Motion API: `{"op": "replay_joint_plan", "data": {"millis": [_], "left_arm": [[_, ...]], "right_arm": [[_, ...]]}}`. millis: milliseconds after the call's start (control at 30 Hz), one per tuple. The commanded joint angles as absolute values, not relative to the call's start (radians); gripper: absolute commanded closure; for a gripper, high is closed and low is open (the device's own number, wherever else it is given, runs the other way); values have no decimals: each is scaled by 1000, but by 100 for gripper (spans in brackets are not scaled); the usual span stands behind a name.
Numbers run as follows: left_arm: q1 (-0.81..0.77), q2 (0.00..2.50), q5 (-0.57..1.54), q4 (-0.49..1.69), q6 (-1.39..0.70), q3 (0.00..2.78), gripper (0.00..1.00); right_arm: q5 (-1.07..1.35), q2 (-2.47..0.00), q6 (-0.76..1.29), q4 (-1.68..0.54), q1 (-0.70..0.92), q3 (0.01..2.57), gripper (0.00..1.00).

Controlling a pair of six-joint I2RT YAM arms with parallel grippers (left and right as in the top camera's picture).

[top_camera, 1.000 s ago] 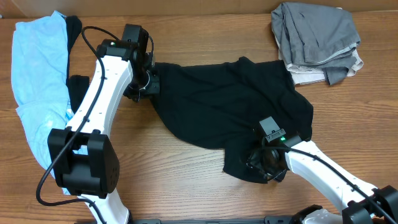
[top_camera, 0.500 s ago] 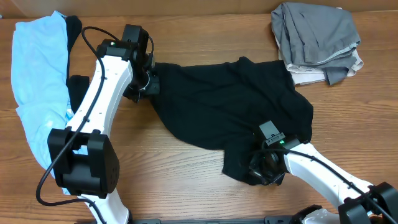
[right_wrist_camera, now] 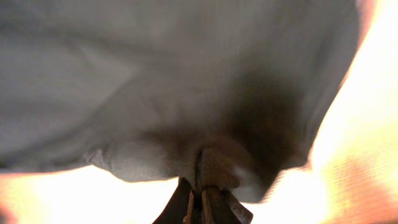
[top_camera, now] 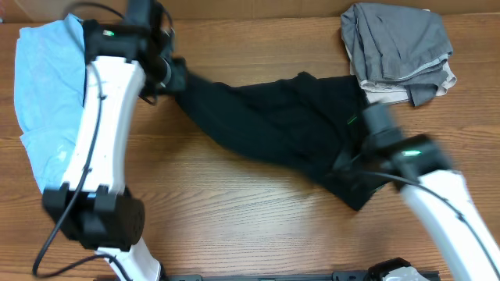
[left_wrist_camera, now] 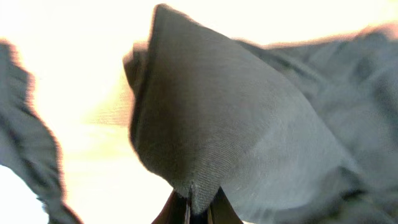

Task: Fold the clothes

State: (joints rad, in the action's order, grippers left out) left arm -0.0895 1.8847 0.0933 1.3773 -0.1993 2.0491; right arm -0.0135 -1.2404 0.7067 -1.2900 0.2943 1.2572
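A black garment (top_camera: 266, 117) hangs stretched in a diagonal band across the middle of the wooden table. My left gripper (top_camera: 173, 76) is shut on its upper left corner near the table's back. In the left wrist view the gripper (left_wrist_camera: 198, 208) pinches a pointed fold of the dark cloth (left_wrist_camera: 236, 112). My right gripper (top_camera: 353, 160) is shut on the garment's lower right end. The right wrist view shows the gripper (right_wrist_camera: 204, 199) clamped on a bunched edge of the fabric (right_wrist_camera: 155, 81), which fills most of that view.
A light blue garment (top_camera: 47, 101) lies along the table's left side, beside the left arm. A pile of grey folded clothes (top_camera: 394, 43) sits at the back right corner, close behind the right arm.
The right gripper has shut on the garment's lower end and lifted it up and to the right. The left gripper has pulled its corner back and left, stretching the cloth.
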Motion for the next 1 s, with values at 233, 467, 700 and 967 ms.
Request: {"op": "replay_joint_plan", "data": {"millis": [233,467,700,967], "left_arm": [[-4,1660,14,1432,-167,2431,96],[7,1534,15,1410,-161,2477,96],[7,1476,19,1431,-162,2477,96],[6,1568,33,1524,-161,2476,96]], "right_arm": [[-99,-1214,399,-1394,-42,2051,96],[-88,-1215,338,-1435,-82,2280,96],[-84,-1233,316,-1527,-82,2297,96],[-24,-1307,290,-1594,-82,2296,96]]}}
